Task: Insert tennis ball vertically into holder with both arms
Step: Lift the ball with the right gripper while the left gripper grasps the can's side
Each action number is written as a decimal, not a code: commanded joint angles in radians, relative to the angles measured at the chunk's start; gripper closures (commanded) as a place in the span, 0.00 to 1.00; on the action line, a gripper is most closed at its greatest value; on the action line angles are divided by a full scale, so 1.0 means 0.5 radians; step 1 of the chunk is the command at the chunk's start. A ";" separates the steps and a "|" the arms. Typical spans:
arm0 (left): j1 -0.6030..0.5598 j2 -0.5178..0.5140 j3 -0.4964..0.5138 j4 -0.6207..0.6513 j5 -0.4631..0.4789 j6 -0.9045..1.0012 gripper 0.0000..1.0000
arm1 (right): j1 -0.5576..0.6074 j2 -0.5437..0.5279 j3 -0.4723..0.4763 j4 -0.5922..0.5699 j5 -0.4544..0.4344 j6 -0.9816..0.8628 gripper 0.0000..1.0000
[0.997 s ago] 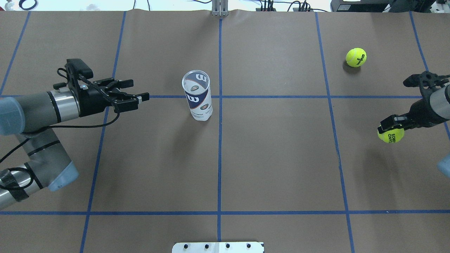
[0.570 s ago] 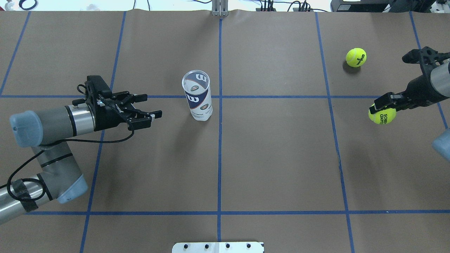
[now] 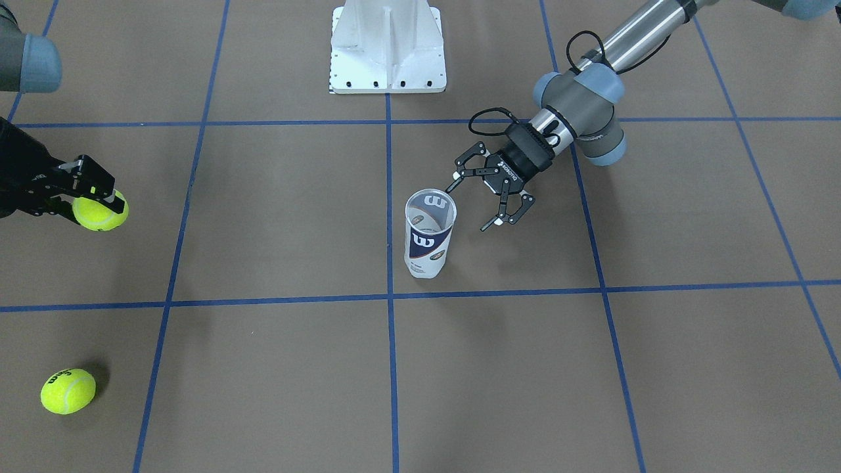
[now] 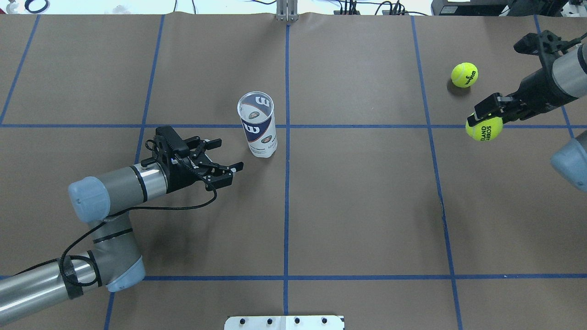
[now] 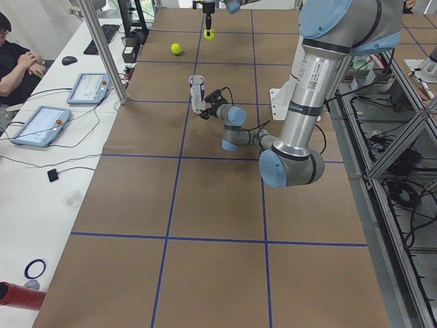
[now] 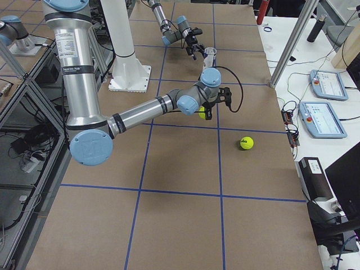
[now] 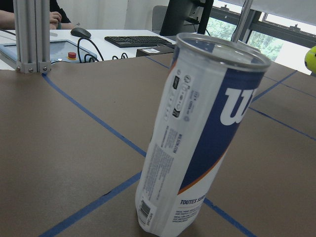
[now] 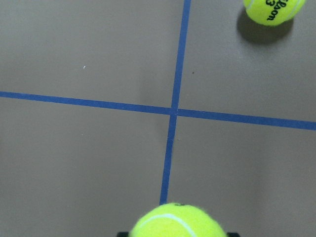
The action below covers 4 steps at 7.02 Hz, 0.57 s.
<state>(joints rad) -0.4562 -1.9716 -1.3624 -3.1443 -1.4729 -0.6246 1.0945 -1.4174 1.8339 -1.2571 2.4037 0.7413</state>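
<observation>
The holder [image 4: 257, 126] is a clear can with a navy-and-white W label, standing upright and open-topped near the table's middle; it also shows in the front view [image 3: 428, 236] and fills the left wrist view [image 7: 202, 138]. My left gripper [image 4: 228, 156] is open, a short way to the can's left and nearer side, jaws facing it, not touching; it also shows in the front view [image 3: 469, 208]. My right gripper [image 4: 487, 120] is shut on a yellow tennis ball [image 4: 484, 129], held above the table far right, as in the front view [image 3: 100, 211] and right wrist view [image 8: 175, 220].
A second tennis ball [image 4: 464, 74] lies on the table behind the right gripper, also in the front view [image 3: 68, 391] and right wrist view [image 8: 273, 9]. The white pedestal base [image 3: 387, 46] stands at the robot's side. Blue tape lines grid the brown table.
My left gripper has moved right and toward the robot's side, closer to the can, staying open. My right gripper has carried the ball left and farther back.
</observation>
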 commanded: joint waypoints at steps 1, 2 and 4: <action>0.078 -0.060 0.056 0.005 0.123 0.013 0.02 | 0.002 0.110 0.032 -0.100 0.009 0.139 1.00; 0.078 -0.097 0.083 0.009 0.123 0.031 0.02 | 0.002 0.186 0.041 -0.103 0.015 0.298 1.00; 0.078 -0.204 0.172 0.015 0.126 0.031 0.02 | -0.014 0.248 0.044 -0.100 0.016 0.413 1.00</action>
<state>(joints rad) -0.4180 -2.0381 -1.3037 -3.1390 -1.4121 -0.6102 1.0923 -1.3127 1.8540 -1.3072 2.4110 0.9113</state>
